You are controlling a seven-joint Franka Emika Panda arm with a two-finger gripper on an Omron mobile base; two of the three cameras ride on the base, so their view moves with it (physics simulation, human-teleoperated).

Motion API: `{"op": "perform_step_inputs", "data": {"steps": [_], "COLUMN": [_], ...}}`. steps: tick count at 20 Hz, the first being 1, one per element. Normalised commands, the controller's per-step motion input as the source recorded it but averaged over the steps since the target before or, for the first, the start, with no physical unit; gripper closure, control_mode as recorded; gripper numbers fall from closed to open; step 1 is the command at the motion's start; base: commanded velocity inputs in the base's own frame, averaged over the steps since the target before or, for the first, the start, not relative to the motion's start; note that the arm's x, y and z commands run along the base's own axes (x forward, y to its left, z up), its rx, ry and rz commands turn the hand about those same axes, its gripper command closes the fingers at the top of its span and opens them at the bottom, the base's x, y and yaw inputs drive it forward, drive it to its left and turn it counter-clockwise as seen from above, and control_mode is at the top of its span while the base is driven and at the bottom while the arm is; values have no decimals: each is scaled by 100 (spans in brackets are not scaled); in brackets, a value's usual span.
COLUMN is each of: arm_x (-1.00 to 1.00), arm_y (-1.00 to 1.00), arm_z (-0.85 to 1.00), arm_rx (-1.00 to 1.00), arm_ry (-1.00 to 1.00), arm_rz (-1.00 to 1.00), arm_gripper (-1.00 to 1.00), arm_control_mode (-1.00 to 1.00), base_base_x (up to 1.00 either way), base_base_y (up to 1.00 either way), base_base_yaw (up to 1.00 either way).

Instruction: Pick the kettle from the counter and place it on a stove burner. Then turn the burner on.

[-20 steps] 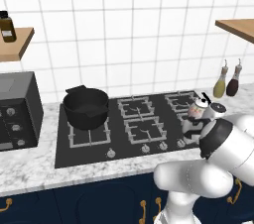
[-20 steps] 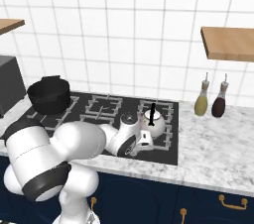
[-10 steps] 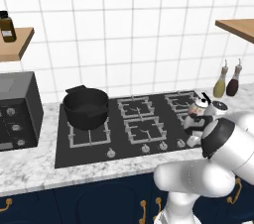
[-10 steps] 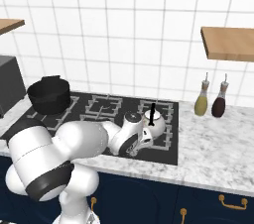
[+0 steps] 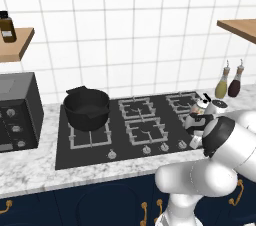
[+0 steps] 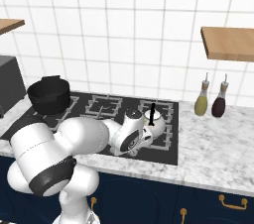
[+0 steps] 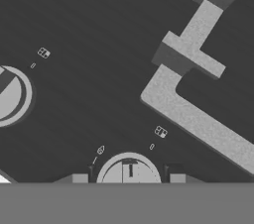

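Since kettle [image 6: 155, 117] was already set on right-hand stove burner [image 6: 163, 128], knob-turning step was judged in hand. Gripper [image 7: 129, 177] was seen spread wide, empty, straddling silver knob [image 7: 129, 172]. Next judged: closing on knob, then twisting. Knob straddle was shown by hand view; kettle placement by base views.

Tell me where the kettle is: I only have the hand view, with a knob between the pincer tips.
Observer: The kettle stands upright on a grate at the right end of the stove.
Operator: Where is the pincer relative to it?
Observer: It is low at the right end of the knob row, just in front of the kettle.
Operator: Anything else on the stove?
Observer: A black pot sits on the left burner.
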Motion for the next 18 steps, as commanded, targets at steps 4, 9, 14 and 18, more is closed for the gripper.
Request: {"op": "perform_step_inputs", "data": {"steps": [4, 9, 14, 18], "arm_x": [0, 0, -55, -100], "arm_y": [0, -3, -51, -77], "arm_z": [5, 38, 56, 95], "arm_rx": [0, 1, 10, 27], "arm_ry": [0, 0, -13, -54], "arm_rz": [0, 0, -2, -3], "arm_gripper": [-100, -100, -100, -100], "arm_control_mode": [-100, -100, -100, -100], "base_base_x": [0, 0, 0, 0], "base_base_y": [0, 0, 0, 0], "base_base_yaw": [0, 0, 0, 0]}}
